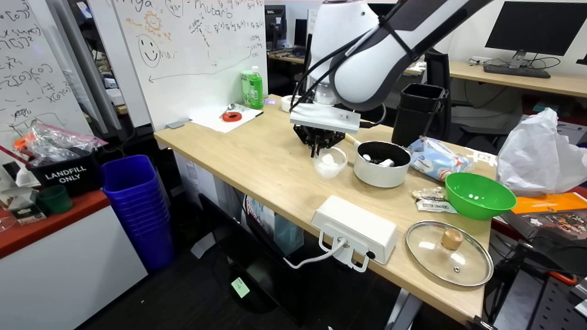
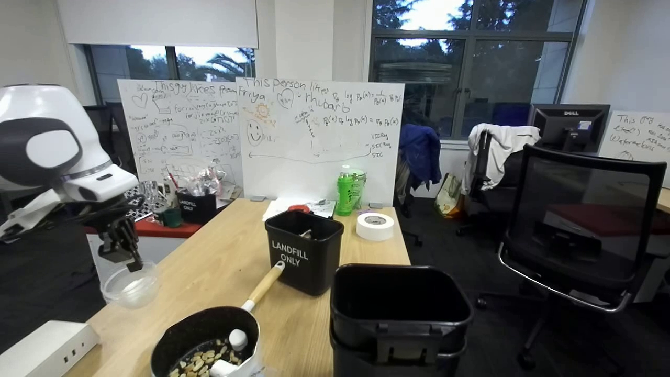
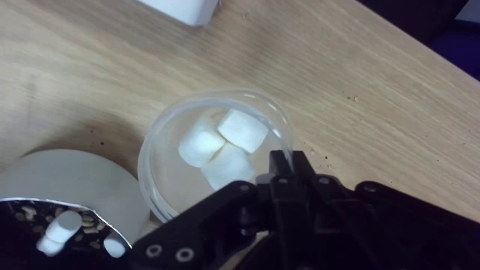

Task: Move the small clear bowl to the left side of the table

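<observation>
The small clear bowl (image 1: 341,156) holds three white marshmallows. It also shows in an exterior view (image 2: 114,288) and in the wrist view (image 3: 167,176). My gripper (image 3: 291,165) is shut on the bowl's rim, one finger inside the wall and one outside. The gripper shows in both exterior views (image 1: 315,147) (image 2: 134,263). The bowl appears held above the light wood table (image 1: 257,146), close beside the pot; its clearance is hard to judge. The table also shows in the wrist view (image 3: 356,63).
A white pot (image 1: 378,174) with a wooden handle stands beside the bowl. A white box (image 1: 353,224) sits at the table edge. A glass lid (image 1: 431,256), green bowl (image 1: 479,195) and packets (image 1: 435,158) lie toward one end. Black bins (image 2: 309,262) and tape (image 2: 375,226) stand opposite.
</observation>
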